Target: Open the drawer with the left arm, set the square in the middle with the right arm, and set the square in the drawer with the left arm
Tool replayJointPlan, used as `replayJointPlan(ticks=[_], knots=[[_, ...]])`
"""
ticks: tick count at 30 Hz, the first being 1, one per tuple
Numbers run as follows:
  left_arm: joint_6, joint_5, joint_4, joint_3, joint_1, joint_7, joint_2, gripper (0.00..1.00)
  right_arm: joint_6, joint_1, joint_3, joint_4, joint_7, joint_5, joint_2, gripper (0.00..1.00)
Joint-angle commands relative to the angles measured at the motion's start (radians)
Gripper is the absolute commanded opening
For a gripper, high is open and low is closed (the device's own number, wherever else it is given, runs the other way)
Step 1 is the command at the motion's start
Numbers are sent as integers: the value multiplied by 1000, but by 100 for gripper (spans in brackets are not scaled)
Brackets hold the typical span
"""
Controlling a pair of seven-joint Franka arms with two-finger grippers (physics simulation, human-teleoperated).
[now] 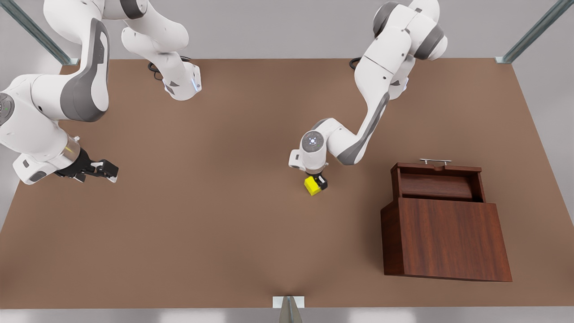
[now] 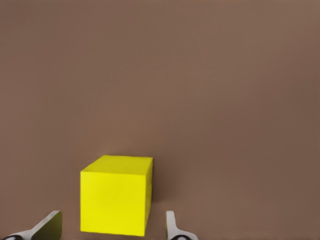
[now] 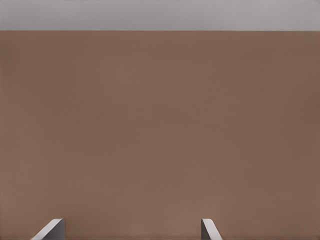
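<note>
Square (image 1: 312, 185): the small yellow cube is seen resting on the table (image 1: 215, 215) near its middle, well apart from the cabinet (image 1: 448, 237) on the front view's right; it lies directly beneath the left gripper (image 1: 319, 183), partly between the fingers, which are spread wider than the cube; in the left wrist view the square (image 2: 116, 196) is flanked by the two fingertips (image 2: 172, 227), with a gap visible on each side, so no grip is shown; the left gripper (image 2: 112, 227) is thus open around the cube and not closed on it. No long axis can be given, since the cube's sides look alike; it sits flat, with its faces turned slightly askew to the table's edges in the front view. The drawer (image 1: 437, 179) is seen pulled out of the cabinet toward the far edge of the table, its silver handle (image 1: 435, 161) on the far side. The left arm is reached forward from its base at the far edge, elbow bent, wrist pointed straight down over the cube. The right gripper (image 1: 107, 172) is held at the front view's left, above bare table, its fingers parted and nothing between them; the right arm waits there, its wrist tilted toward the table's middle; in the right wrist view the right gripper (image 3: 132, 231) is shown open over plain table (image 3: 160, 125).
</note>
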Motion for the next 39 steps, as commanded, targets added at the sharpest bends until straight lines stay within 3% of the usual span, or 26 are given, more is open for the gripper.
replayJointPlan(ticks=[1, 26, 29, 39], knots=[[7, 22, -4, 0, 0, 0, 0, 100, 0, 0, 0, 0, 0, 0, 0, 100], [59, 50, 1, 11, 1, 0, 93, 100, 2, -2, 0, 0, 0, 0, 8, 100], [62, 50, 3, 11, 1, -11, 104, 83, 2, -3, 0, 0, 0, -2, 9, 100], [68, 50, 15, 11, 0, -21, 110, 72, 2, -6, 0, 0, 0, 3, 11, 100]])
